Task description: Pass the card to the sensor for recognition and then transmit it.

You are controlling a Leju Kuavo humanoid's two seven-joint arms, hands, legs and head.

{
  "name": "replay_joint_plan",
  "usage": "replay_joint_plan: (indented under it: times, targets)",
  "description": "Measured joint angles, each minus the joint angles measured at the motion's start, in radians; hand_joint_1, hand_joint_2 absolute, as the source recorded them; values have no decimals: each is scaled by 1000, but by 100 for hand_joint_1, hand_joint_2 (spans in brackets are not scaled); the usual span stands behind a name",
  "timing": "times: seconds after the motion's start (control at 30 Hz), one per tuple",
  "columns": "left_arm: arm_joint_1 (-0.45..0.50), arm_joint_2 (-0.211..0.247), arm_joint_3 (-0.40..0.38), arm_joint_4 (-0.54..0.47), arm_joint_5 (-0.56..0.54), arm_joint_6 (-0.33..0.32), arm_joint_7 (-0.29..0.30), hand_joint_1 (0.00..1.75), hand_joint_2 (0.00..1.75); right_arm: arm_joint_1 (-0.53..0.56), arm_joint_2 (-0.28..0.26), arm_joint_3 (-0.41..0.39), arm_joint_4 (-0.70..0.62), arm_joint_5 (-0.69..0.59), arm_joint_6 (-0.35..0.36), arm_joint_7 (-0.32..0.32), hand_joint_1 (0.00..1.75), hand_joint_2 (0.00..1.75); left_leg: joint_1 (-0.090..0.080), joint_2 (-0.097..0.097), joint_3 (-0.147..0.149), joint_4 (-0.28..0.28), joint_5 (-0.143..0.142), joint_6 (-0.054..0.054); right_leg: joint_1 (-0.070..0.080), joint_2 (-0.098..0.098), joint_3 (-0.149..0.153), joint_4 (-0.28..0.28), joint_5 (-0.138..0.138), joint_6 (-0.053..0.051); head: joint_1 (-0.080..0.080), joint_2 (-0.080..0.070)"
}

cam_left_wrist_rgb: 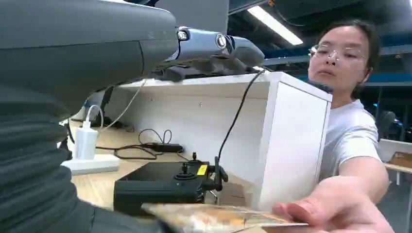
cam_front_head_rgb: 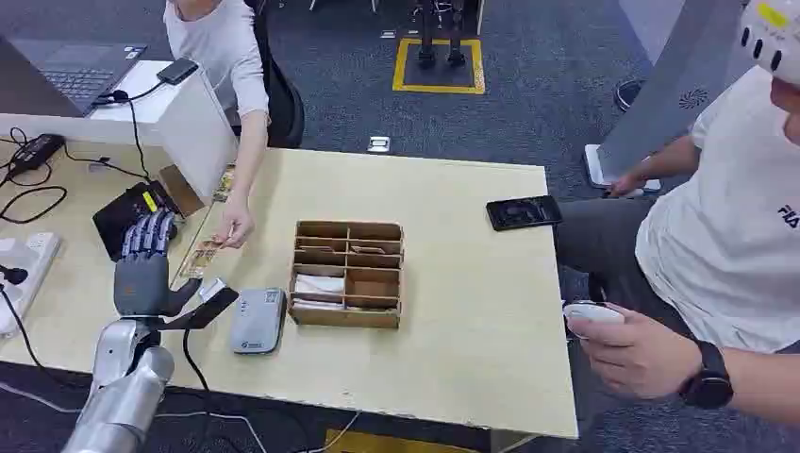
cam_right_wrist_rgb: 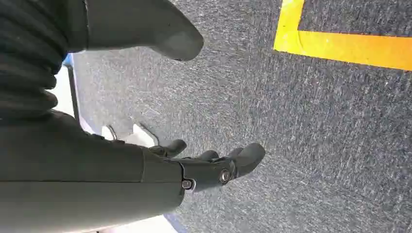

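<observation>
"Card [cam_front_head_rgb: 202,257], that's what to watch. It is held up off the table [cam_front_head_rgb: 453,321] by a person, just beyond the left hand [cam_front_head_rgb: 143,269], a little ahead and to the inner side of it."

"Is the robot holding it?"

"No. The left hand rests near the table's front-left corner with its fingers stretched forward and close together, nothing in them. A person's hand [cam_front_head_rgb: 233,226] has fingertips on the card's far end. The card's long side runs roughly away from the robot, tilted slightly toward the person."

"And the right hand?"

"The right hand [cam_right_wrist_rgb: 214,165] hangs down over grey carpet, fingers loosely apart and gripping nothing. So the left one is plainly the nearer, and I'd judge it takes the card."

"Where's the sensor?"

"The grey reader [cam_front_head_rgb: 258,320] sits on the table just inward of the left hand, close to the front edge, beside a wooden divided box [cam_front_head_rgb: 347,274]. The card would have to travel back toward the robot and inward to reach it."

"Anything readable?"

"The card's print is too blurred. Farther off, a black phone [cam_front_head_rgb: 523,211] lies near the table's right edge, and a second person seated beyond it wears a shirt with letters that begin 'FILA', partly cut off."
</observation>
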Motion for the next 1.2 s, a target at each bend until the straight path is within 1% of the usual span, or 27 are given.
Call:
replay_joint_plan:
  times: [0.27,0.5,0.57,0.67,0.73,0.8,0.83,0.87,0.97,1.07,1.13,1.2]
  targets:
    - [-1,1,0,8,74,-4,-13,175,175,0,0,-5,0,6,1,-3,0,175,0,0,0,0,0,0,0,0,0,0,0,0,0,0]
    - [-1,2,0,8,111,-7,-16,175,175,0,0,-8,0,16,1,-3,0,175,0,0,0,0,0,0,0,0,0,0,0,0,0,0]
    - [-1,2,0,8,141,-16,-34,175,175,0,0,-10,0,19,0,-3,0,175,0,0,0,0,0,0,0,0,0,0,0,0,0,0]
    - [10,0,0,-9,253,-60,-84,175,175,0,0,-17,0,26,1,-5,0,175,0,0,0,0,0,0,0,0,0,0,0,0,0,0]
    - [15,-2,0,-28,316,-111,-90,175,175,0,0,-23,0,37,1,-5,0,175,0,0,0,0,0,0,0,0,0,0,0,0,0,0]
    - [15,-6,1,-50,396,-192,-80,175,175,0,0,-31,0,37,2,-5,0,175,0,0,0,0,0,0,0,0,0,0,0,0,0,0]
    - [15,-11,2,-63,445,-249,-68,175,175,0,0,-35,0,42,2,-5,0,175,0,0,0,0,0,0,0,0,0,0,0,0,0,0]
    - [15,-15,5,-73,478,-293,-58,175,175,0,0,-40,0,46,2,-5,0,175,0,0,0,0,0,0,0,0,0,0,0,0,0,0]
    - [15,-31,6,-103,544,-392,-23,175,175,0,0,-54,0,52,1,-5,0,175,0,0,0,0,0,0,0,0,0,0,0,0,0,0]
    - [31,-52,6,-155,608,-505,29,175,175,1,2,-69,0,48,-2,-5,0,175,-1,0,0,0,0,0,0,0,0,0,0,0,0,0]
    - [48,-66,6,-186,636,-545,56,175,175,1,3,-78,0,48,-2,-5,0,175,-1,0,0,0,0,0,0,0,0,0,0,0,0,0]
    - [70,-75,-2,-218,648,-571,76,175,175,3,5,-86,0,48,-2,-5,0,175,-1,0,0,0,0,0,0,0,0,0,0,0,0,0]
